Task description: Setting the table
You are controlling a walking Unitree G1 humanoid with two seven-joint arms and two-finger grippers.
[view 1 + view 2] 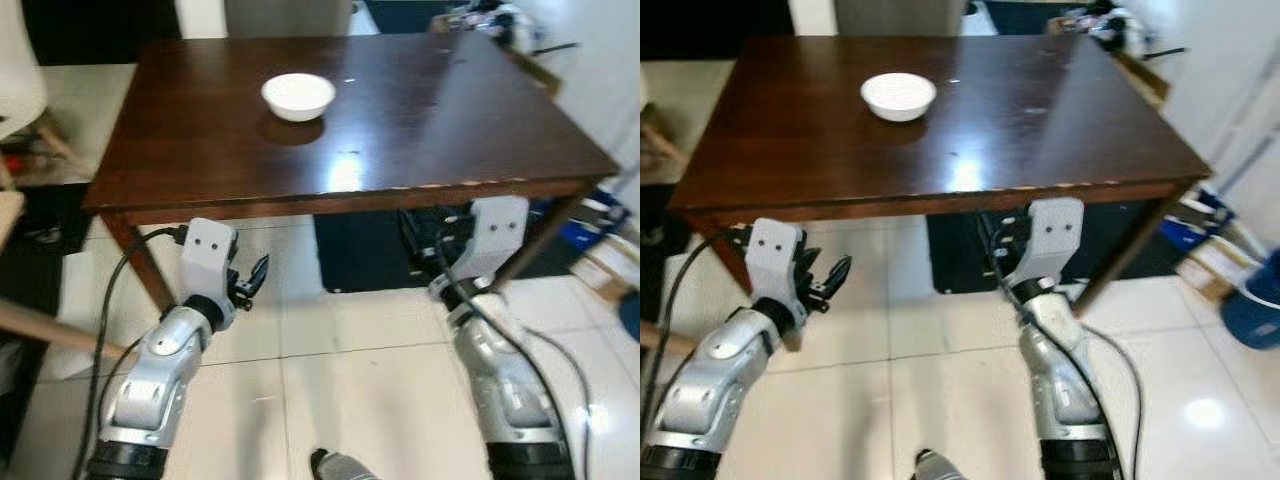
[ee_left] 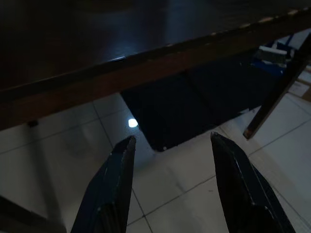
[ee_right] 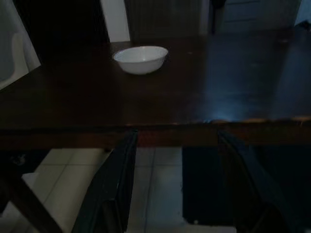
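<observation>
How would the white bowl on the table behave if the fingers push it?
The white bowl looks glazed and rigid, probably ceramic, so likely fragile. On the glossy dark table it would probably slide rather than tip, since it sits low and wide.

Table point(image 1: 200, 150) edge hides the right claw point(image 3: 177, 194) fingertips.

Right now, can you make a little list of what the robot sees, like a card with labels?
table: dark brown wood, standing on pale floor tiles
bowl: white bowl, empty, toward the far left part of the tabletop
left gripper: left gripper, fingers open, holding nothing, below the table's near edge
right gripper: right gripper, fingers open, holding nothing, at the near edge, facing the bowl
task so far: one bowl set out
</observation>
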